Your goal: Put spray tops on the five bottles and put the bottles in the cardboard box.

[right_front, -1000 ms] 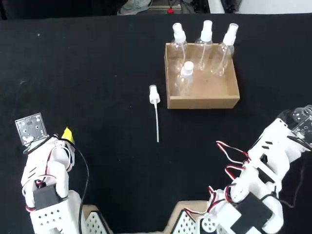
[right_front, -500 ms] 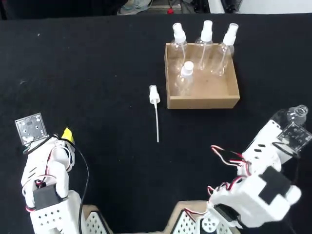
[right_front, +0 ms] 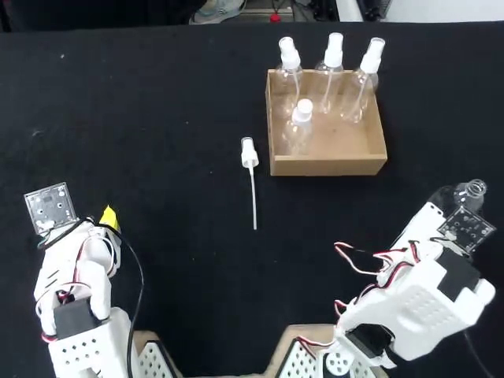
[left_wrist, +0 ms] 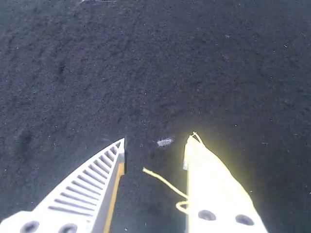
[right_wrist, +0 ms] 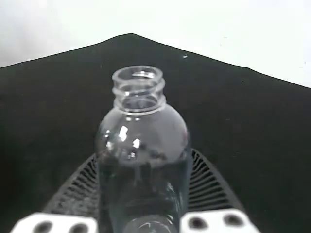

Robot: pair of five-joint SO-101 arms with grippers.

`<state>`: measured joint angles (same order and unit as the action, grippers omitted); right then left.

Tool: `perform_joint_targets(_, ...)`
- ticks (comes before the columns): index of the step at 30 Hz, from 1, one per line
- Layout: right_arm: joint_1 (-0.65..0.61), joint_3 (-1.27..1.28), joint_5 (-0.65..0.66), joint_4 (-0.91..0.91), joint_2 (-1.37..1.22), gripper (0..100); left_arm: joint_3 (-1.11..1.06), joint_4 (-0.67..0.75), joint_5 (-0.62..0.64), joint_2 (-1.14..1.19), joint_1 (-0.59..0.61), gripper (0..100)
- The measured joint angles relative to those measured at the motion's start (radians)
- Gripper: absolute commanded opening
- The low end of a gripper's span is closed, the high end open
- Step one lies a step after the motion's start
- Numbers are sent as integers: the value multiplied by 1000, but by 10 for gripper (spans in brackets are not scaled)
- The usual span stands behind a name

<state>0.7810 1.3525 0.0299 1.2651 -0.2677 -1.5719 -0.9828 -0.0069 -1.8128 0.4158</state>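
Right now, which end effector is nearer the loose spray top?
Left. The left end effector, open, is lower left of the spray top in the high view; the right end effector, gripping a bottle, is farther off at lower right.

Right claw [right_wrist: 143, 160] clamps clear open-necked bottle [right_wrist: 141, 131]; black table [right_wrist: 257, 121] behind.

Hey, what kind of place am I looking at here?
Probably a robotics lab bench: two small robot arms at a black-covered table, with a cardboard box holding four spray bottles.
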Motion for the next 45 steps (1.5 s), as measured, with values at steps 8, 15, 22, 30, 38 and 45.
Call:
perform_joint_targets(8,-2,0,0,0,0,224,0,0,0,0,0,191)
perform_joint_targets(15,-2,0,0,0,0,228,0,0,0,0,0,191)
perform_joint_targets(22,-2,14,0,5,0,378,0,0,0,0,0,191)
perform_joint_targets(30,-66,195,0,189,81,349,0,0,0,0,0,191)
perform_joint_targets(38,-60,276,0,215,249,350,0,0,0,0,0,191)
perform_joint_targets(45,11,321,18,198,370,350,0,0,0,0,0,191)
